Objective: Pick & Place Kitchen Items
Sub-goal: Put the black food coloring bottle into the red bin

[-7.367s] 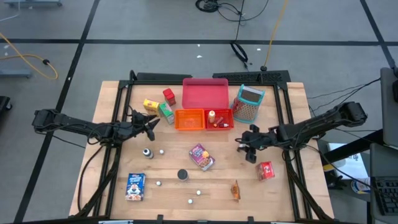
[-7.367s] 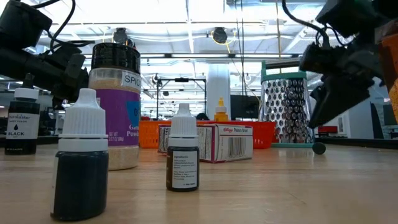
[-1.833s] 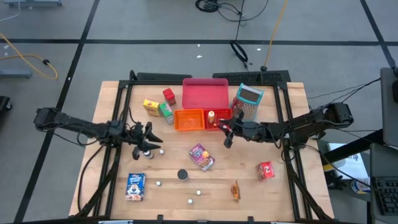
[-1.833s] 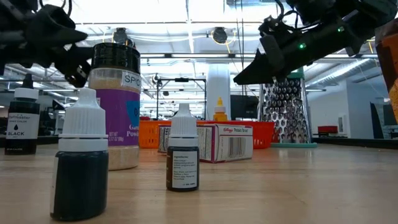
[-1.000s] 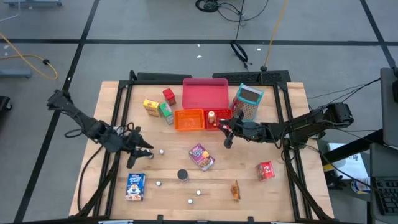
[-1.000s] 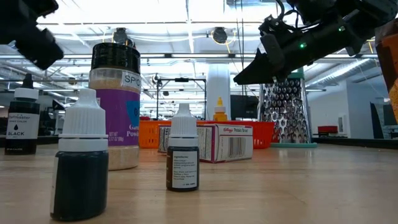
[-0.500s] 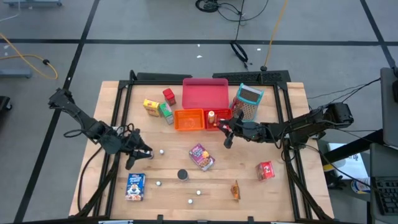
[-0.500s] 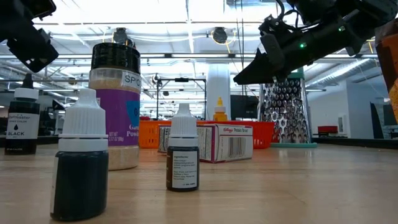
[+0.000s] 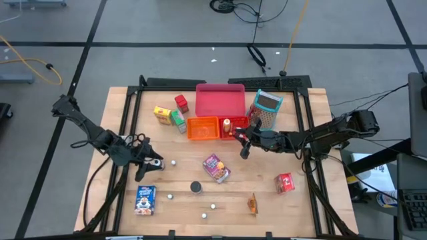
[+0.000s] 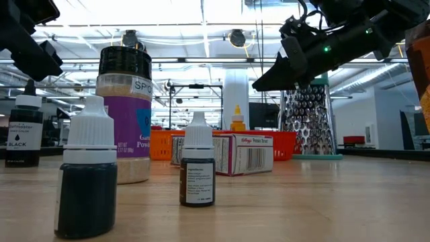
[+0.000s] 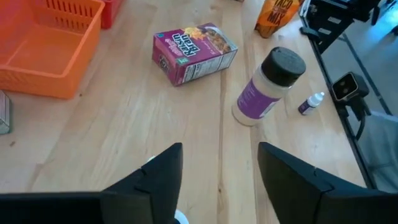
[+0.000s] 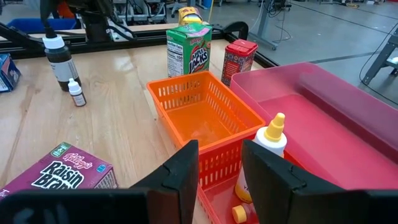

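**A:** Over the left half of the table, what do you get from above?

**B:** The left gripper (image 9: 148,162) hangs there, but its fingers are too small to read. Its own wrist camera shows them standing apart, with a scrap of white between them at the frame's edge. The low camera puts a black ink bottle (image 10: 23,131) upright on the wood beneath it, untouched.

**A:** And the other arm?

**B:** The right gripper (image 9: 243,143) hovers near the red bin (image 9: 239,128). Its fingers are spread with nothing between them. Its wrist camera looks into the bins: the orange bin (image 12: 199,118) is bare, while the red bin holds a yellow-capped squeeze bottle (image 12: 264,158). The pink tray (image 9: 220,100) behind them carries nothing.

**A:** Any room to move?

**B:** There is bare wood between the two arms. The purple cereal box (image 9: 217,168) lies mid-table with the spice jar (image 11: 267,87) near it. The blue box (image 9: 145,199) sits toward the front edge, with white-capped little bottles scattered along that edge. The red packet (image 9: 285,182) and orange packet (image 9: 252,203) are at front right. The yellow box (image 9: 161,115), green box (image 9: 178,121) and red can (image 9: 181,103) crowd the back left. The grater (image 9: 267,110) stands at the back right, beside the bins.
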You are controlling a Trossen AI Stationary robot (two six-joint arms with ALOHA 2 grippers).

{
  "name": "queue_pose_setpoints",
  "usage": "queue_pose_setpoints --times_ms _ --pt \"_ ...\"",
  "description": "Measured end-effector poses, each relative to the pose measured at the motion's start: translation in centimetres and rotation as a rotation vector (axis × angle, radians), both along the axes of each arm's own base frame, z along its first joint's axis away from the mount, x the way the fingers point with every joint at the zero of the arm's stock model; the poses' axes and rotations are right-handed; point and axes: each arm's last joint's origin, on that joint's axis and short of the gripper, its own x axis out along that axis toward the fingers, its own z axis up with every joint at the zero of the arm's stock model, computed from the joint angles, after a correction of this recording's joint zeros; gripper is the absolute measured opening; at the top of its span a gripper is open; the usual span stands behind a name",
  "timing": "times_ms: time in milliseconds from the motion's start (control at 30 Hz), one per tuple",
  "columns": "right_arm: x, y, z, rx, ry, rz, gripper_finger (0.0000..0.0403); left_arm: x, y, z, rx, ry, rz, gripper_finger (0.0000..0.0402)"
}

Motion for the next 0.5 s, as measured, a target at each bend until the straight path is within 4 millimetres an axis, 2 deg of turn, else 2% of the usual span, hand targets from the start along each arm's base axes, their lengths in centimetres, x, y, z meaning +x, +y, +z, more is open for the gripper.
queue_pose_setpoints --times_ms 167,300,500 --pt "0.0 0.0 0.0 0.000 0.001 0.000 0.0116 -0.3 0.2 -0.5 0.031 0.058 0.008 0.0236" --pt "0.0 0.0 0.0 0.000 0.001 0.000 0.0116 -0.6 0.5 -1.3 0.054 0.149 0.047 0.0235" --pt "0.0 0.0 0.0 0.000 0.000 0.000 0.0116 -0.3 0.3 -1.8 0.059 0.193 0.068 0.0237"
